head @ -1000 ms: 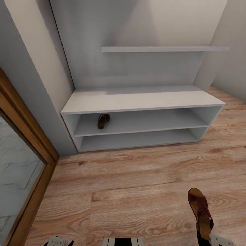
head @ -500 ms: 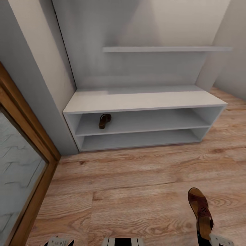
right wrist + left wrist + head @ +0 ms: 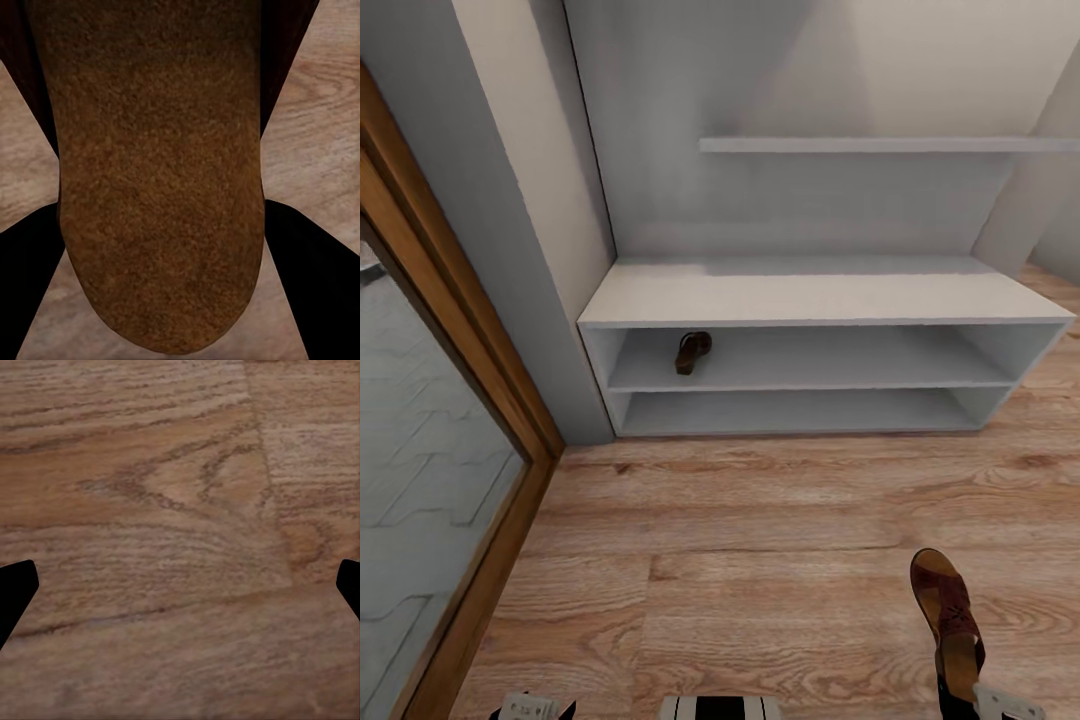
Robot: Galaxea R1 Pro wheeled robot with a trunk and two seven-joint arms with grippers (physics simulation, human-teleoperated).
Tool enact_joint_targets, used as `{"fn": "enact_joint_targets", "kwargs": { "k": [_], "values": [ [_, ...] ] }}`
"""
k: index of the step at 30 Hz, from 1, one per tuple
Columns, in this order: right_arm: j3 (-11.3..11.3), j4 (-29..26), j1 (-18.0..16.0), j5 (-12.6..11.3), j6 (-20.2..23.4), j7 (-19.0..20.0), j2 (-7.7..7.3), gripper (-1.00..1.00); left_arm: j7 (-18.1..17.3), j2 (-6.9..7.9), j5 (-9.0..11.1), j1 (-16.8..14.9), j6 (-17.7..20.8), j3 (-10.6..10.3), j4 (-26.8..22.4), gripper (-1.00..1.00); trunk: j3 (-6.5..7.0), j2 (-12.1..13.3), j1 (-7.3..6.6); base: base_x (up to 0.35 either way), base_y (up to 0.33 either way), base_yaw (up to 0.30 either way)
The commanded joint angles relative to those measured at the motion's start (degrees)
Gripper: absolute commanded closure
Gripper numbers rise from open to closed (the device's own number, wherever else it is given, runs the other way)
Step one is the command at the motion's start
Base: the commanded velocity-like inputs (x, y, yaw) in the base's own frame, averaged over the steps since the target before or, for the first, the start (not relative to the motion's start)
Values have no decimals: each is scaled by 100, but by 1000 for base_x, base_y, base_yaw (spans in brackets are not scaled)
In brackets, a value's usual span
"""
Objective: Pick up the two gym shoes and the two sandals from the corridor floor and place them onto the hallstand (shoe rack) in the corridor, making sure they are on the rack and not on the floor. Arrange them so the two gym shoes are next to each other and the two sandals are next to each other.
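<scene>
Soft, even light with no glare fills the head view; it is bright and flat, as a render is. The hallstand (image 3: 830,300) throws a faint shadow on its back panel toward 12 o'clock, and its two open shelf rows are dimmer inside. Straight edges lean outward toward the corners, a wide-lens stretch. Compression smears the corridor floor (image 3: 780,540) grain slightly. In the left wrist view the planks look soft and blurred; in the right wrist view the sandal (image 3: 161,187) insole is close, coarse and fuzzy.
</scene>
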Motion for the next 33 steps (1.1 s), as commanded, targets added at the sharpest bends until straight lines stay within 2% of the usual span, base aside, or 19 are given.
{"fn": "enact_joint_targets", "kwargs": {
  "k": [1, 13, 22, 25, 29, 30, 33],
  "values": [
    [-40, 5, -5, 60, -21, -3, 3, 100, -57, -3, 15, -3, 0, 40, 5, -100, -4, -1, -1, 0, 0, 11],
    [-36, 17, -5, 60, -23, -2, 3, 100, -87, -13, 15, -3, -9, 34, 10, -100, -4, -1, -1, 0, 0, 1],
    [-8, 40, -5, 60, -13, 31, 16, 100, -207, -79, 15, -3, -21, 40, 12, -100, -4, -1, -1, 0, 0, 0],
    [6, 22, -5, 65, -2, 42, 86, 100, -228, -86, 15, -3, -30, 36, 16, -100, -4, -1, -1, 0, 0, 0],
    [90, -41, -7, 78, 50, 28, 282, 100, -329, -89, 15, -3, -37, 34, 26, -100, -4, -1, -1, 0, 0, 0],
    [160, -96, -17, 90, 105, 18, 372, 100, -408, -89, 15, -3, -48, 32, 32, -100, -4, -1, -1, 0, 0, 0],
    [304, -199, -56, 116, 278, 6, 501, 100, -548, -90, 13, -3, -98, 28, 41, -100, -4, -1, -1, 0, 0, 0]
  ]
}}
